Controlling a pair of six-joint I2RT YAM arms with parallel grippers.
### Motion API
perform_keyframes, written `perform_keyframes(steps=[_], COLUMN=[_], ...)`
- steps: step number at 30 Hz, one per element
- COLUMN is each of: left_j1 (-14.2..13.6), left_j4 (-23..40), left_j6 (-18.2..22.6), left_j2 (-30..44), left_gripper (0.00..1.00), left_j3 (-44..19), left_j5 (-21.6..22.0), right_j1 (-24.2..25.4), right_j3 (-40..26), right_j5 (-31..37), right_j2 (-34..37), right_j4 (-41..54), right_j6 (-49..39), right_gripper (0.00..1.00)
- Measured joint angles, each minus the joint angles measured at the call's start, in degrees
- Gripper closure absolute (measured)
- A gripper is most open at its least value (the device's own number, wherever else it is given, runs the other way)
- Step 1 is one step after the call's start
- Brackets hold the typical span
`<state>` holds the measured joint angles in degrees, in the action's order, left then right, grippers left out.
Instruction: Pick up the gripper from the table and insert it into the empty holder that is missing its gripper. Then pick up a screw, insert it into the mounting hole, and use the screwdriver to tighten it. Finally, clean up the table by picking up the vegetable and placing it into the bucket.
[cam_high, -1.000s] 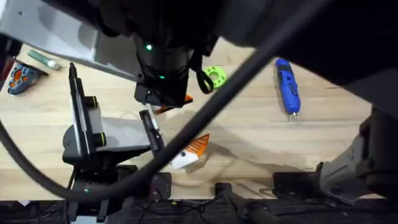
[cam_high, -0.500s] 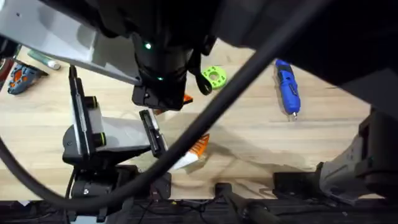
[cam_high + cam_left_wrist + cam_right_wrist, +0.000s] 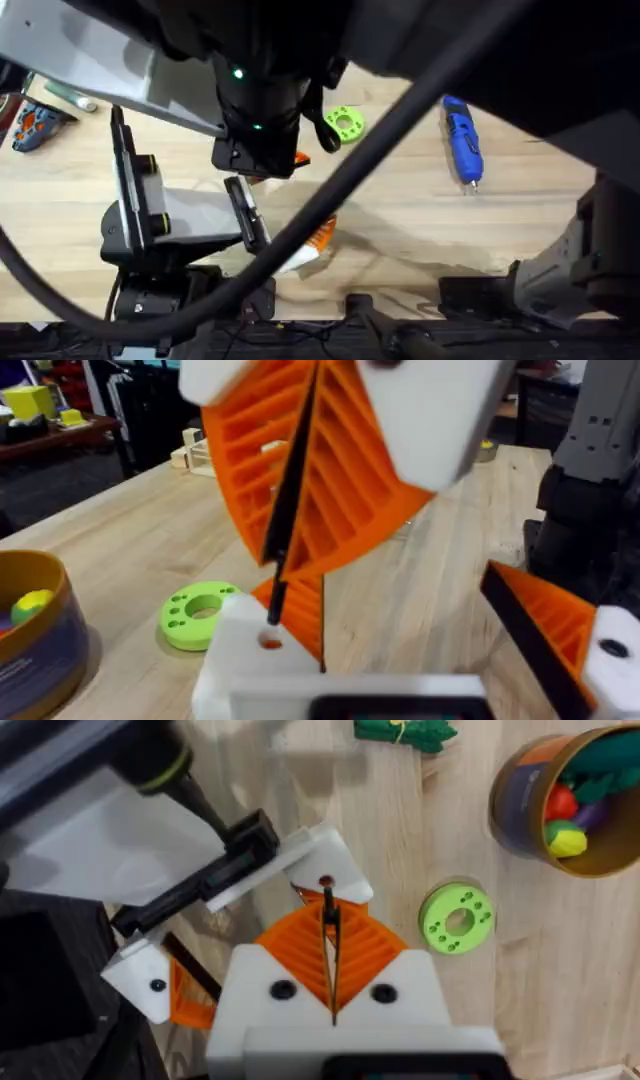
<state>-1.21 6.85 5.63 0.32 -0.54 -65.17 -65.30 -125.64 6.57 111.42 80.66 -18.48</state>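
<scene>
The right gripper (image 3: pixel 328 915) hangs over the counter (image 3: pixel 560 1000), fingers pressed shut on a thin black rod (image 3: pixel 290 510) whose tip meets the hole in the white holder (image 3: pixel 330 860). The left gripper (image 3: pixel 400 640) stands spread wide. The blue screwdriver (image 3: pixel 462 140) lies apart on the counter. The bucket (image 3: pixel 515 805) holds yellow, red, green and purple toys. The vegetable (image 3: pixel 405 730) lies near it.

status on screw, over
right gripper shut on thin black screw, tip at hole in white triangular plastic holder. left gripper open. blue pen-shaped screwdriver on table. no obstruction seen.
</scene>
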Motion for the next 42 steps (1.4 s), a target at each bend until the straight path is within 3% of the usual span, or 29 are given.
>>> perform_keyframes(steps=[42], left_j1=[0.0], left_j4=[0.0], left_j6=[0.0], left_j2=[-0.01], left_gripper=[0.015], left_j3=[0.0], left_j5=[0.0], right_j1=[0.0], right_j3=[0.0], right_j5=[-0.02], right_j2=[3.53], right_j4=[-0.09], right_j6=[0.0], right_gripper=[0.995])
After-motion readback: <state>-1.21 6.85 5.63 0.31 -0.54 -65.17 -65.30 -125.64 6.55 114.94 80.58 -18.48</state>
